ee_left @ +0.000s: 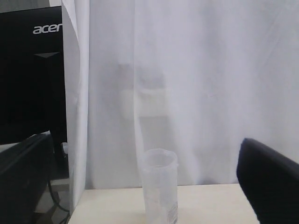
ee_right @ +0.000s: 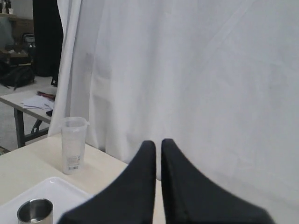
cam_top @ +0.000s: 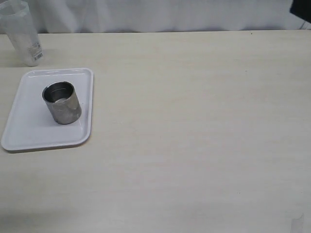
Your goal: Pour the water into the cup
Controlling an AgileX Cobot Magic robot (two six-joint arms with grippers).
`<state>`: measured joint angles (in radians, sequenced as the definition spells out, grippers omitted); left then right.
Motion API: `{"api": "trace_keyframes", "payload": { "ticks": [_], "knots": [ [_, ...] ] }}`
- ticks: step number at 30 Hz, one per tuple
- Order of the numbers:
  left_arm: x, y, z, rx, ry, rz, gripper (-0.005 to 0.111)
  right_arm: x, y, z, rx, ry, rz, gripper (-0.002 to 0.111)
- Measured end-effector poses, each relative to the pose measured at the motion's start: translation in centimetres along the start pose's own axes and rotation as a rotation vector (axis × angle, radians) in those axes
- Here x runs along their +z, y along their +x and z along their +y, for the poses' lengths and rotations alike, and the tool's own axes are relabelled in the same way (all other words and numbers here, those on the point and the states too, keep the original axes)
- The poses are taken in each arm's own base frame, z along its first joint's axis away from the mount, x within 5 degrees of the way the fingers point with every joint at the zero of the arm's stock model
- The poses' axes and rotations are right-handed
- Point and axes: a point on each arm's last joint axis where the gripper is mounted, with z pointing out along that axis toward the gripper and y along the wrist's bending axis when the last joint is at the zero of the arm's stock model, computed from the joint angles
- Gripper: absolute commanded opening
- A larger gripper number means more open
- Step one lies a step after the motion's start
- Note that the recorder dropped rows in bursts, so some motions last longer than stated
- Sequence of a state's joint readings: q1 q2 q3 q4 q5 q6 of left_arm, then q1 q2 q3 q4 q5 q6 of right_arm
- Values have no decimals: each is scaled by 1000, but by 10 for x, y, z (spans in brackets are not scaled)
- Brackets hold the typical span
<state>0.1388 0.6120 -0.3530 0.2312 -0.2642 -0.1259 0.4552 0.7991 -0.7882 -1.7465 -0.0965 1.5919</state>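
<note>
The steel cup [cam_top: 62,102] stands upright on a white tray [cam_top: 29,136] at the left of the table; it also shows in the right wrist view [ee_right: 35,211]. A clear plastic beaker [cam_top: 22,34] with a barcode label stands behind the tray at the table's far left corner. I cannot make out water in it. My left gripper [ee_left: 147,154] is open and faces the beaker [ee_left: 160,189] from a distance; two dark fingers show. My right gripper [ee_right: 158,142] is shut and empty, held high and far from the cup. Only a dark bit of the right gripper shows in the exterior view.
A white curtain [cam_top: 160,14] hangs behind the table's far edge. A dark monitor [ee_left: 28,70] stands beyond the table's left end. The beaker also shows in the right wrist view [ee_right: 73,144], beside the tray [ee_right: 51,191].
</note>
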Motion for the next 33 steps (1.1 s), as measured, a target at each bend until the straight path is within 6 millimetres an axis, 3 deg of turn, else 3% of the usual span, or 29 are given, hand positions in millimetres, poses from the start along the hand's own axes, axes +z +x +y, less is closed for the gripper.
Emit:
{"api": "trace_keyframes", "payload": {
  "ticks": [8, 17, 33],
  "knots": [
    [0, 0, 0, 0, 0, 0, 103, -28, -16, 0, -9, 15, -98, 4],
    [0, 0, 0, 0, 0, 2, 103, -47, -26, 0, -9, 25, -163, 4],
    [0, 0, 0, 0, 0, 2, 103, -50, -28, 1, -8, 26, -174, 4]
  ]
}}
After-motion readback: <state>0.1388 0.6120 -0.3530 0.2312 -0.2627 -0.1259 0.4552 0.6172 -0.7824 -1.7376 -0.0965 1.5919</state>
